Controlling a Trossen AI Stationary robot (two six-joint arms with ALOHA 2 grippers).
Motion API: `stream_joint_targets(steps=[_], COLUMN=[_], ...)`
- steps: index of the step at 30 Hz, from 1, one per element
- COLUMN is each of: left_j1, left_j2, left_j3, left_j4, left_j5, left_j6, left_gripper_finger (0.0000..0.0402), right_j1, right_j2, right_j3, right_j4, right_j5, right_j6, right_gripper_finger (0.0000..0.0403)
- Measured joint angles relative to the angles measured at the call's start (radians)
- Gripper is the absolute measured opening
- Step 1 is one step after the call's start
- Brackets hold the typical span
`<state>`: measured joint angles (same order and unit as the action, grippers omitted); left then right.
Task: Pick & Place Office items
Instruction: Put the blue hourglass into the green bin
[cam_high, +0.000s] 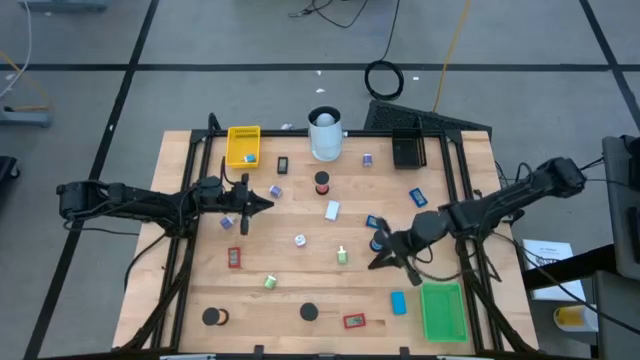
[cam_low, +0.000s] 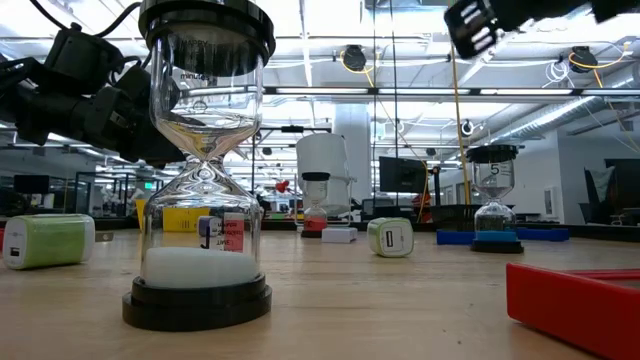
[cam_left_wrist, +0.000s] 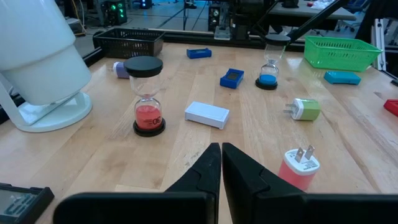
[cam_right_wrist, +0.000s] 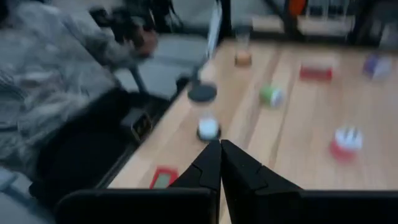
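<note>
Across the wooden table (cam_high: 300, 275) the office items lie scattered: a red-sand hourglass (cam_high: 321, 183) stands near the tall white cylinder (cam_high: 324, 134), a white block (cam_high: 332, 210) lies just beyond it toward the middle, and a blue-sand hourglass (cam_high: 377, 240) stands right beside the right gripper (cam_high: 385, 257). Black-topped hourglasses (cam_high: 309, 312) stand along the front edge, with a red flat piece (cam_high: 354, 321) and a blue block (cam_high: 398, 302) near the green tray (cam_high: 443, 311). The left gripper (cam_high: 262, 204) hovers over the left half of the table, its fingers (cam_left_wrist: 205, 174) pressed together and empty, pointing toward the red-sand hourglass. The right gripper hangs over the right half with its fingers (cam_right_wrist: 208, 168) likewise clenched on nothing. A yellow tray (cam_high: 243, 146) and a black tray (cam_high: 408, 149) sit at the far edge.
</note>
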<state>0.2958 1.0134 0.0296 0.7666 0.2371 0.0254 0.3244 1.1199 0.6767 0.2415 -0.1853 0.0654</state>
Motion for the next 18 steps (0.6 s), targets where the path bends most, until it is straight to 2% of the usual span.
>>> stream_joint_targets(steps=[3,5,11,18], left_j1=[0.000,0.000,0.000,0.000], left_j2=[0.000,0.000,0.000,0.000], left_j3=[0.000,0.000,0.000,0.000], left_j4=[0.000,0.000,0.001,0.002], left_j5=[0.000,0.000,-0.001,-0.001], left_j6=[0.000,0.000,0.012,0.000], left_gripper_finger=[0.0021,0.0021,0.0021,0.0021], right_j1=[-0.047,-0.078,-0.109,-0.116], right_j2=[-0.010,-0.019,-0.060,-0.002], right_j3=[-0.057,-0.058,0.086,0.263], right_j4=[0.127,0.098,-0.387,-0.746], right_j5=[0.019,0.124,0.421,0.609], right_j6=[0.001,0.081,0.230,0.523], right_gripper_finger=[0.0004,0.0004,0.0033,0.0108])
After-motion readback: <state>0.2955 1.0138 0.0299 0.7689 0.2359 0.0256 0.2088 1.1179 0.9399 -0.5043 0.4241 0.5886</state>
